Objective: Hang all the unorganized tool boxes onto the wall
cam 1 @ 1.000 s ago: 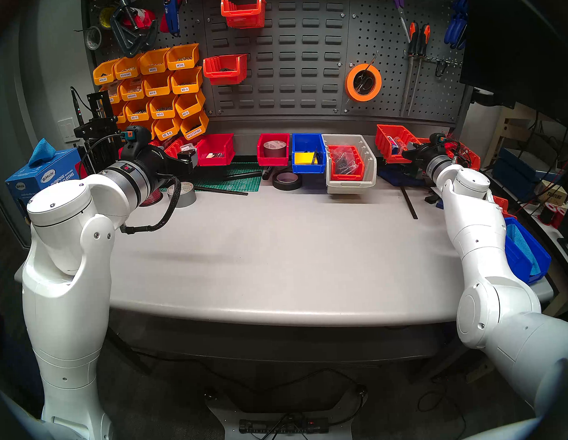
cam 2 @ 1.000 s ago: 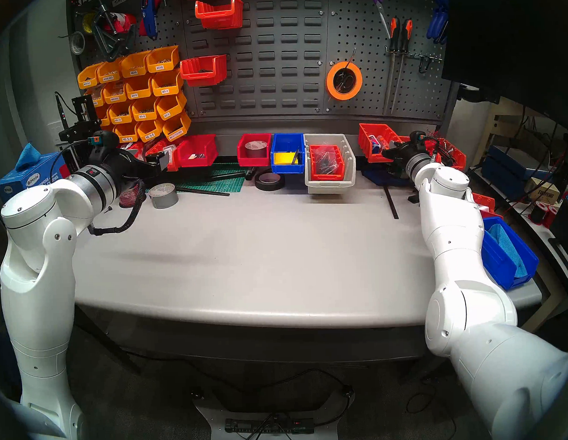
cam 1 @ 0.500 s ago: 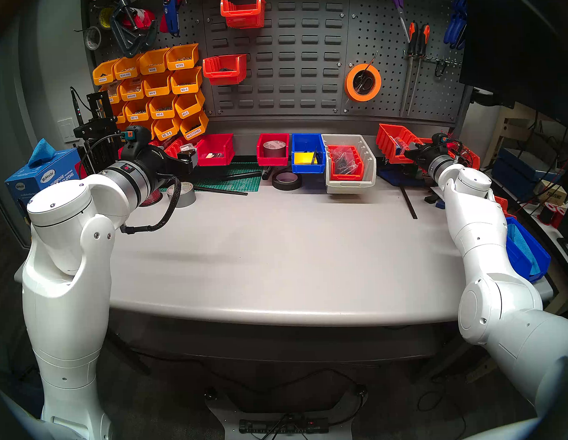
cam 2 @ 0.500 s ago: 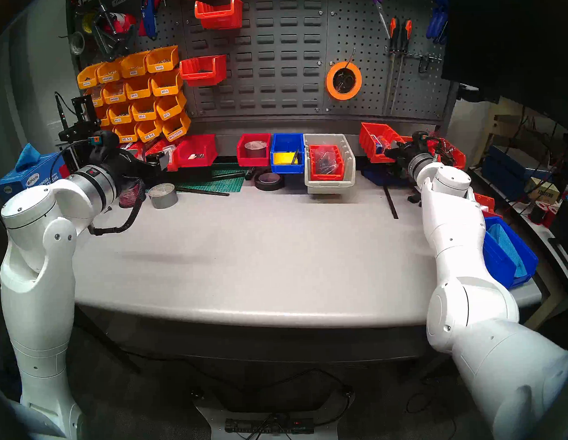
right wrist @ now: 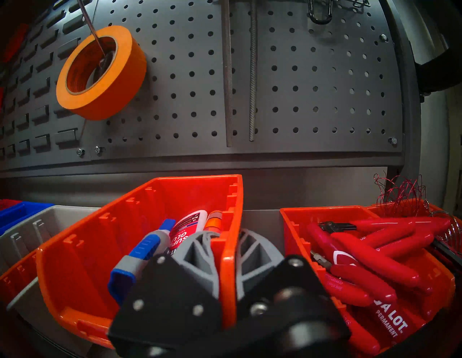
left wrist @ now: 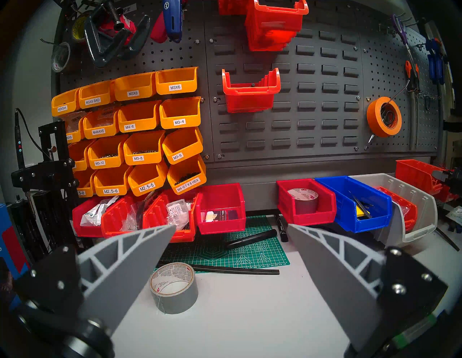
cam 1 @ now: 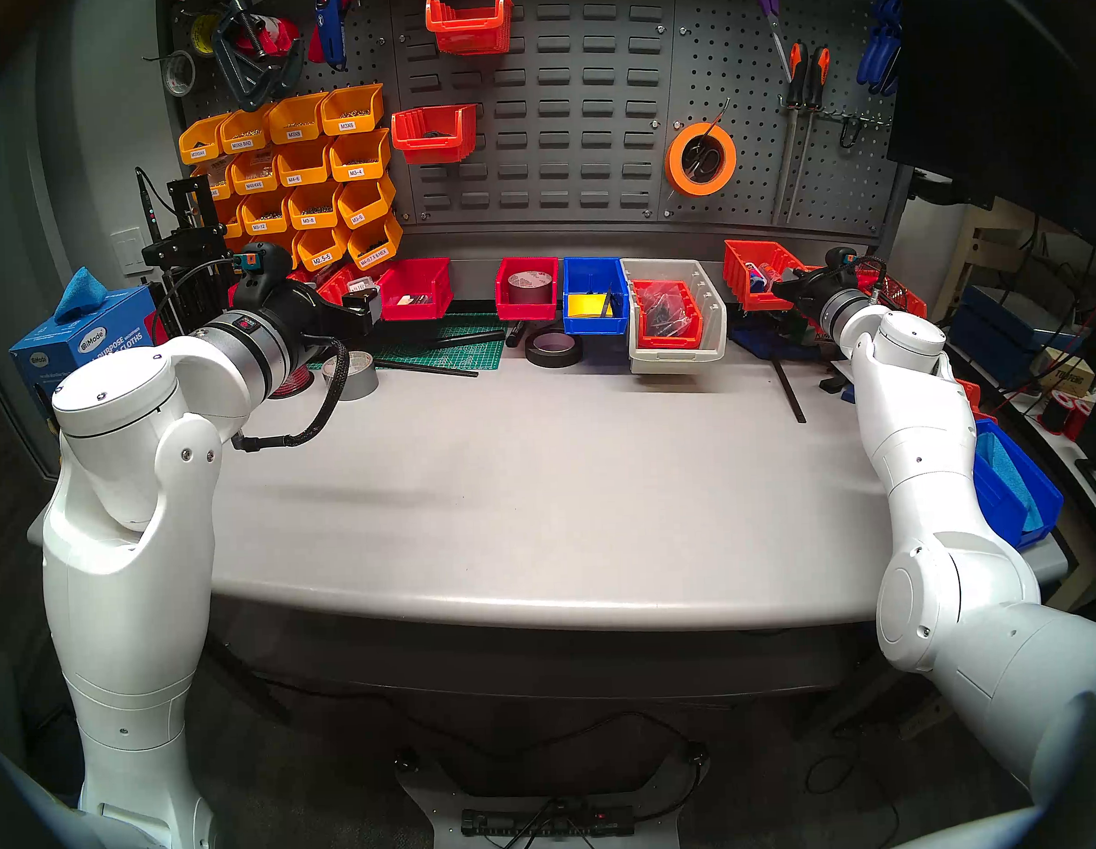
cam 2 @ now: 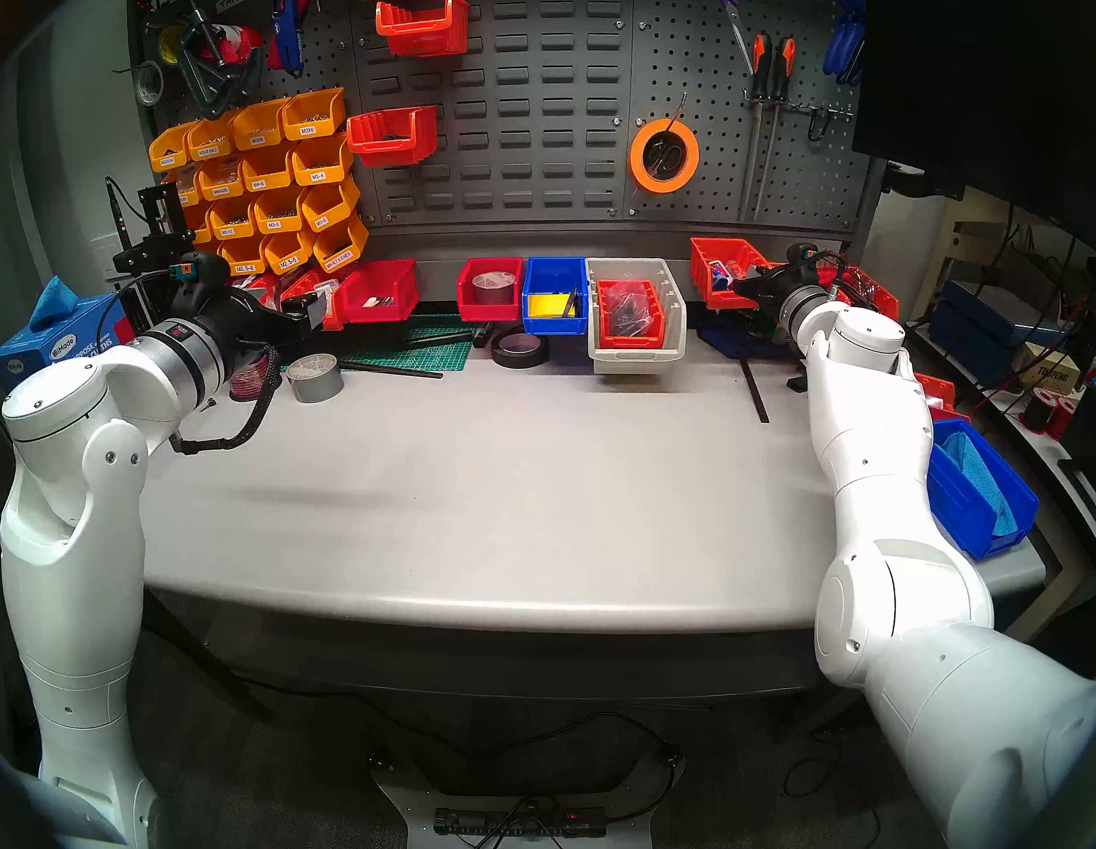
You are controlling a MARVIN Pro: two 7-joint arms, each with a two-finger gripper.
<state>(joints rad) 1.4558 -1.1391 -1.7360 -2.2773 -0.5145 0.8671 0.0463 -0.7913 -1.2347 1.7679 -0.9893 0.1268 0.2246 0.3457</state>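
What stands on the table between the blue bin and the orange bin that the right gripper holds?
In the head views, a grey bin stands between the blue bin and the held orange bin; a smaller orange bin sits inside it.

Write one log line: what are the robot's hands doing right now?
right hand: shut on orange bin side wall | left hand: open, empty | louvred wall: at least three bins hung

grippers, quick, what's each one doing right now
left gripper: open, holding nothing.
right gripper: shut on the side wall of the orange bin.
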